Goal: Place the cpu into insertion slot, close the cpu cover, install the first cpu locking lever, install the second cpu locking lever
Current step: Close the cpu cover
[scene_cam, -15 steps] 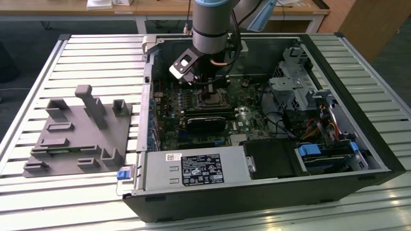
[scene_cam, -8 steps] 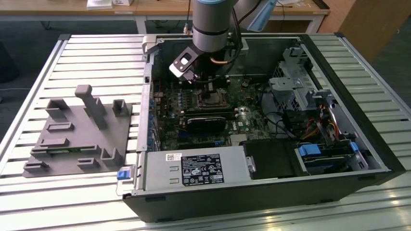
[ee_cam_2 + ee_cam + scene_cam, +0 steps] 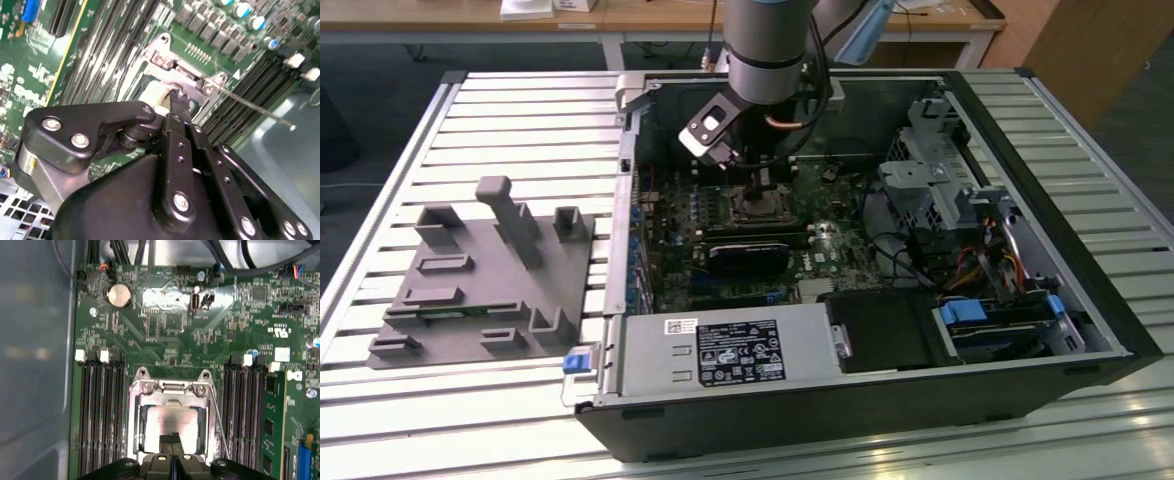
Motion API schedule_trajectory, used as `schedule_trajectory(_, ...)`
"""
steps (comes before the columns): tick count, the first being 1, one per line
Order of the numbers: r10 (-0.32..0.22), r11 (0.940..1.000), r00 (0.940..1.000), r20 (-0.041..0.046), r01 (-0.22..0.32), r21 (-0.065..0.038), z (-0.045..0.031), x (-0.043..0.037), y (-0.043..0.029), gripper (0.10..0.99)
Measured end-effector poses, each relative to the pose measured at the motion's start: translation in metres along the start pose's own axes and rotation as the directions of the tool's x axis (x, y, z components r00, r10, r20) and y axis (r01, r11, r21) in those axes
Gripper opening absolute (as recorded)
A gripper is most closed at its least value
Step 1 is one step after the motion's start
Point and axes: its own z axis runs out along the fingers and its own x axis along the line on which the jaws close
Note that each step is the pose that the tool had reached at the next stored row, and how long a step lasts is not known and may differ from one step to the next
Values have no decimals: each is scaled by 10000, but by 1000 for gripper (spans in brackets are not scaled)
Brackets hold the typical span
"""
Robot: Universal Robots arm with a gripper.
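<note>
at the exterior view's left a grey fixture [image 3: 480, 270] lies on the slatted table [image 3: 520, 120]. in the middle the gripper [image 3: 758, 182], its fingers pressed together and empty, stands just over the insertion slot [image 3: 761, 207]. in the first wrist view the cpu [image 3: 172, 421] sits in the slot, with the cpu cover [image 3: 137, 425] lying around it. further right is a drive cage [image 3: 927, 180].

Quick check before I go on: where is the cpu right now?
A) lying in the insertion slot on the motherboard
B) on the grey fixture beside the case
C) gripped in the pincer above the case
A: in the first wrist view the pale cpu lies flat inside the insertion slot, and the pincer, its tips shut together, sits at the cpu's edge.
</note>
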Motion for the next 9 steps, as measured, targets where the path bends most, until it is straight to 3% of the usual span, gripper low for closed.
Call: schedule_trajectory(9,0,10000,10000,-1,0,3,1,-2,80,106)
